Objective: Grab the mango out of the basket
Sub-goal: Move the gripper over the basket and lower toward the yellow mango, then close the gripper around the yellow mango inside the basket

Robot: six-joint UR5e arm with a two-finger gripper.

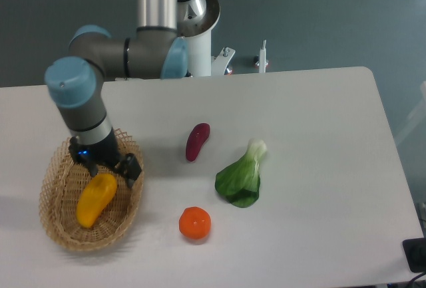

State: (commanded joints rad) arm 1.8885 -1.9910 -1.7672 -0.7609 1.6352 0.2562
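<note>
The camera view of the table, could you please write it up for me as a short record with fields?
mango: lying in the basket, at the table's left
gripper: open, over the mango's upper end; contact cannot be told
purple-red vegetable: on the table, right of the basket
leafy green: on the table, right of the vegetable
round orange fruit: on the table, near the front edge
task state: mango not yet lifted

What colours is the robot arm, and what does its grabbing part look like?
The robot arm is made of shiny silver-grey tubes with light blue caps on its round joints. Its gripper is black with two short dark fingers, and a tiny blue light glows near its wrist.
</note>
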